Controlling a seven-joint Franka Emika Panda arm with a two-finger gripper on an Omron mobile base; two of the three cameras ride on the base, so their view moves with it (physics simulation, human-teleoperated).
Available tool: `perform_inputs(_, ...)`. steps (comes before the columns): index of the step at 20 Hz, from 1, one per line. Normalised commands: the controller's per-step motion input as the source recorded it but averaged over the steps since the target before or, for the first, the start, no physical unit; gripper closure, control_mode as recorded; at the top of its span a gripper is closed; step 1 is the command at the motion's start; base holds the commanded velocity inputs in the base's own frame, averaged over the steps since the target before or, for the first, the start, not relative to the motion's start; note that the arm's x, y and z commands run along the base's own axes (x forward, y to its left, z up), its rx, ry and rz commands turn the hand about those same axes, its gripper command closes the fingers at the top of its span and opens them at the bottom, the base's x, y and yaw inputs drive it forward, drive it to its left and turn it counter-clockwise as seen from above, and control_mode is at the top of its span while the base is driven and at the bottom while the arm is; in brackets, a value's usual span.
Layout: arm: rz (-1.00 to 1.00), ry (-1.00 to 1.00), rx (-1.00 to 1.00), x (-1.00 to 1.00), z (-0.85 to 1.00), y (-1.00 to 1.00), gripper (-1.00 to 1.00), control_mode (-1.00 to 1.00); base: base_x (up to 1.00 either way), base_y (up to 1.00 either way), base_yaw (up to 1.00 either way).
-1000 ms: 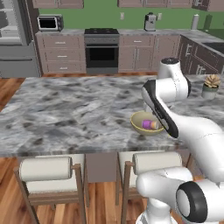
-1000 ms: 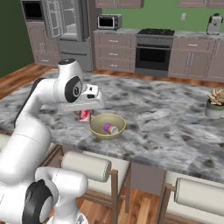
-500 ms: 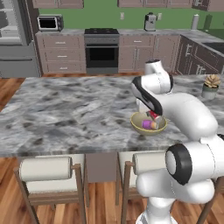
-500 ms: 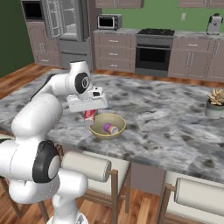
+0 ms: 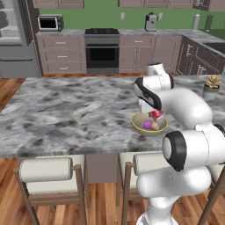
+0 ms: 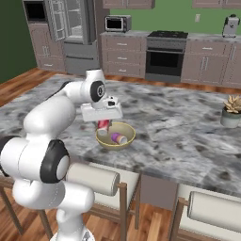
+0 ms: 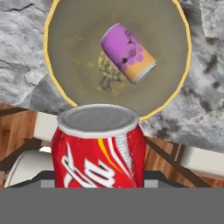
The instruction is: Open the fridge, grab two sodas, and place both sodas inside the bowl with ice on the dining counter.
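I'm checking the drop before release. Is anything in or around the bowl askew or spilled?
Nothing spilled. The purple can lies tipped on its side in the bowl, and the red can is tilted in the end effector above the bowl's rim. The fridge door looks left open.

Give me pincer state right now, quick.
Pincer: closed on the red soda can, held over the bowl; the purple can already lies on its side inside.
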Motion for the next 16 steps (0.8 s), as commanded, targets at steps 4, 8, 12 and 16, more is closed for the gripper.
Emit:
perform_inputs(4,0.00,0.00,0.04,0.24,-0.23,-0.37,1.00,-1.00,0.00,0.00,0.00)
perform_inputs(8,0.00,0.03,0.00,0.28,-0.29,-0.12,1.00,-1.00,0.00,0.00,0.00)
perform_inputs(12,0.00,0.05,0.00,0.35,-0.29,0.00,1.00,-1.00,0.00,0.00,0.00)
perform_inputs(16,0.00,0.06,0.00,0.34,-0.29,0.00,1.00,-1.00,0.00,0.00,0.00)
